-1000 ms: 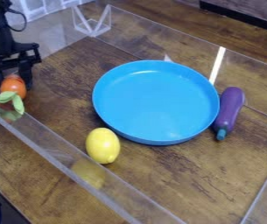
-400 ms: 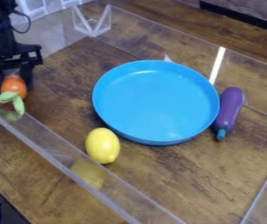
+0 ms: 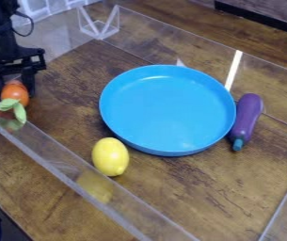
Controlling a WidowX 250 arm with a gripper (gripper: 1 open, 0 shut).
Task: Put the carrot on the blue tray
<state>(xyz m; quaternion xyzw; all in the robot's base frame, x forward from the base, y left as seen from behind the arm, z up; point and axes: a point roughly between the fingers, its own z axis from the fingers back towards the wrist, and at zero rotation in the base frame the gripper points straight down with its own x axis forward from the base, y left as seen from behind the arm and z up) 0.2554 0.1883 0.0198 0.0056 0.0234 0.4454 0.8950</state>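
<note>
The carrot (image 3: pixel 12 93) lies at the far left of the wooden table, orange body up, its light green top (image 3: pixel 15 114) pointing toward the front edge. My black gripper (image 3: pixel 12 83) points straight down over it. One finger stands on each side of the orange body, and the jaws look closed against it. The carrot still rests low at the table. The blue tray (image 3: pixel 167 107), a wide round dish with nothing in it, sits at the middle of the table, well to the right of the gripper.
A yellow lemon (image 3: pixel 110 155) lies just off the tray's front left rim. A purple eggplant (image 3: pixel 245 120) lies against the tray's right side. A clear plastic wall (image 3: pixel 71 169) runs along the table's front edge, and a white frame (image 3: pixel 98 21) stands at the back.
</note>
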